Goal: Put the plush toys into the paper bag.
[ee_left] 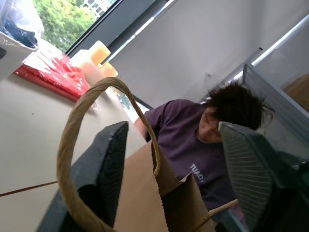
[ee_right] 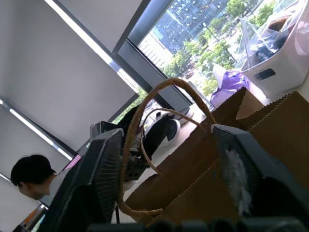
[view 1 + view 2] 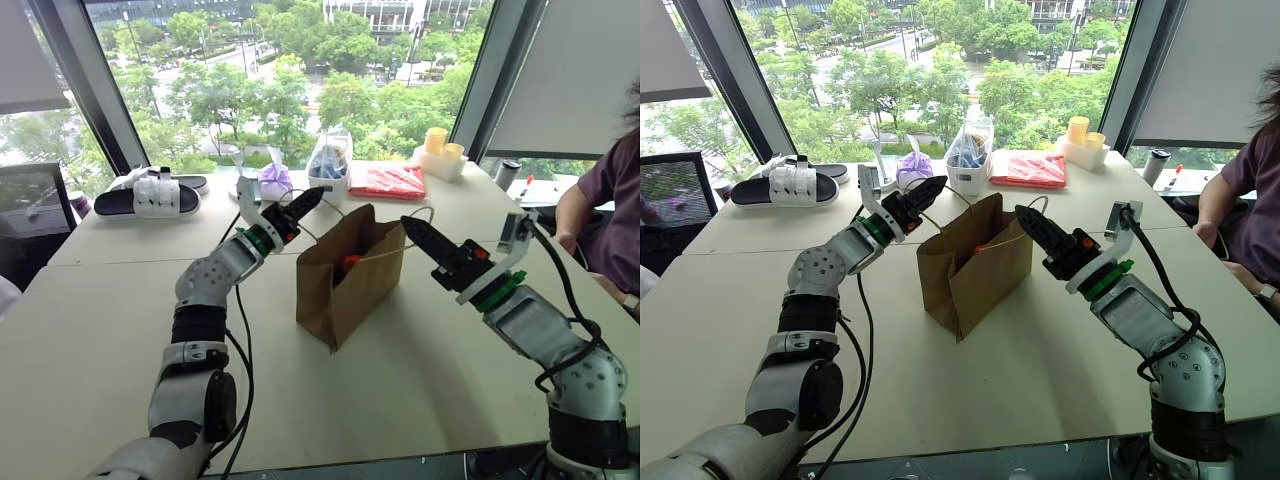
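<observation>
At centre frame, on the pale desk (image 3: 420, 370), stands the plain brown kraft paper bag (image 3: 345, 280), mouth up, an orange plush toy (image 3: 350, 264) visible inside; the green one I cannot find. Risk, by my judgement: both string handles loop close around the fingers, so a withdrawing arm could snag one and tip the bag. Left pincer (image 3: 305, 203), released, hangs at the bag's upper-left rim; right pincer (image 3: 420, 235), also released and empty, at its upper right.

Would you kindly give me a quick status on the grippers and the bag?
Left gripper and right gripper open, flanking the paper bag, each at a string handle. Bag upright, something orange-red inside. Nothing blocking.
</observation>
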